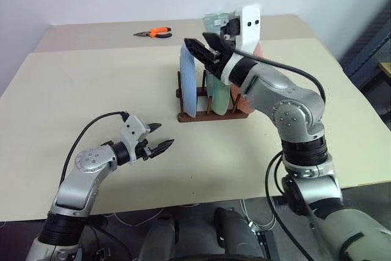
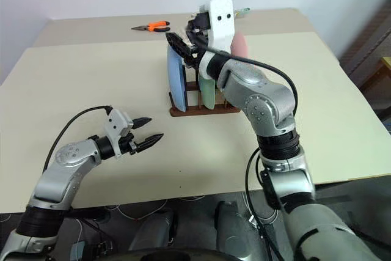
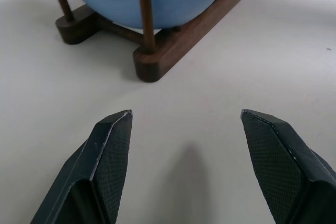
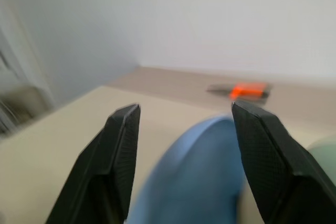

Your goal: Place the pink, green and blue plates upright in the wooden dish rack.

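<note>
The wooden dish rack (image 1: 208, 116) stands mid-table with three plates upright in it. The blue plate (image 1: 187, 84) is in the slot on the left, the green plate (image 1: 215, 95) is in the middle, and the pink plate (image 2: 239, 46) is on the right, mostly hidden behind my right arm. My right gripper (image 1: 197, 40) hovers open just above the blue plate's (image 4: 194, 171) top rim, holding nothing. My left gripper (image 1: 160, 136) is open and empty low over the table, in front and to the left of the rack (image 3: 184, 35).
Orange-handled pliers (image 1: 156, 32) lie on the far table behind the rack. The beige tabletop (image 1: 91, 90) stretches wide to the left and in front of the rack. The table's right edge runs close beside my right arm.
</note>
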Controlling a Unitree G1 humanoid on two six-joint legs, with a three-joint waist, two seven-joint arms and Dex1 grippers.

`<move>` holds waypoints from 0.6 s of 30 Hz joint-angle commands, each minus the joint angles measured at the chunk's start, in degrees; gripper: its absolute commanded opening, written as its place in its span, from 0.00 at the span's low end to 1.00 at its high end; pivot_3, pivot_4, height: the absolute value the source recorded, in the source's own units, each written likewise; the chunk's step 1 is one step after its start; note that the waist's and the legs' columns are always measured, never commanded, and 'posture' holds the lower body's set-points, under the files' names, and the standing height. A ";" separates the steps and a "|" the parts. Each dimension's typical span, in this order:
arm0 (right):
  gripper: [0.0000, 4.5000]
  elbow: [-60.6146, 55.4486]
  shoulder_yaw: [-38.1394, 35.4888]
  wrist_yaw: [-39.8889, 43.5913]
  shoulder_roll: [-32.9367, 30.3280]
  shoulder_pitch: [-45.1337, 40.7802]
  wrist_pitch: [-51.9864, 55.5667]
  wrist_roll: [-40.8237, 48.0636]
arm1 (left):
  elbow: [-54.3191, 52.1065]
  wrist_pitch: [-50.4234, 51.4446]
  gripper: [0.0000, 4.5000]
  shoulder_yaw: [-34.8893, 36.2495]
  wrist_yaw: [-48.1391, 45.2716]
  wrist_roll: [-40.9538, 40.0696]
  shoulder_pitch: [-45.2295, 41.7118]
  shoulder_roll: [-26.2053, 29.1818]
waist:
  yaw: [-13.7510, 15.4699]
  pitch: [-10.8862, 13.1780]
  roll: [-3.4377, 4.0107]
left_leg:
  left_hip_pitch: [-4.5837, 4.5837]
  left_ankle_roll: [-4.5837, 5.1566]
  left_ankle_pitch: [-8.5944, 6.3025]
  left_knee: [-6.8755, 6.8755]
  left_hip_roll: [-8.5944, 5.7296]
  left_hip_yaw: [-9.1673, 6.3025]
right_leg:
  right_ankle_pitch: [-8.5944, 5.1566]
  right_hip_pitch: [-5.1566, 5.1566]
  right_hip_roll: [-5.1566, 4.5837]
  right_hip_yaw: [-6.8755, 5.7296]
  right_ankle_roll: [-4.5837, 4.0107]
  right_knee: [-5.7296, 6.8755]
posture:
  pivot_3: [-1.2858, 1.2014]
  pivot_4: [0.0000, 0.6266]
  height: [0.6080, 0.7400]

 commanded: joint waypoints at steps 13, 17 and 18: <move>0.64 -1.57 -36.96 36.53 -29.67 40.41 -9.12 0.58 | 5.22 -4.51 0.76 2.88 -0.43 0.64 -0.47 0.67 | 1.32 -0.03 -0.09 | 0.06 0.10 -0.07 0.09 -0.09 0.09 | -0.14 0.31 -0.23 -0.02 0.16 -0.31 | 0.52 0.24 1.00; 0.64 3.83 -31.51 38.51 -27.43 45.09 -16.50 -6.62 | 8.41 -6.99 0.76 7.95 0.06 -0.88 0.19 1.41 | -0.08 -0.01 -0.03 | 0.13 0.10 -0.07 0.07 -0.02 0.17 | -0.15 0.26 -0.19 0.00 0.16 -0.14 | 0.52 0.24 1.00; 0.64 4.85 -30.12 39.01 -26.90 45.22 -17.71 -7.77 | 8.72 -7.46 0.76 8.58 0.27 -0.82 0.60 1.39 | -0.18 0.01 0.01 | 0.13 0.10 -0.07 0.07 -0.01 0.22 | -0.14 0.27 -0.19 0.00 0.15 -0.12 | 0.52 0.24 1.00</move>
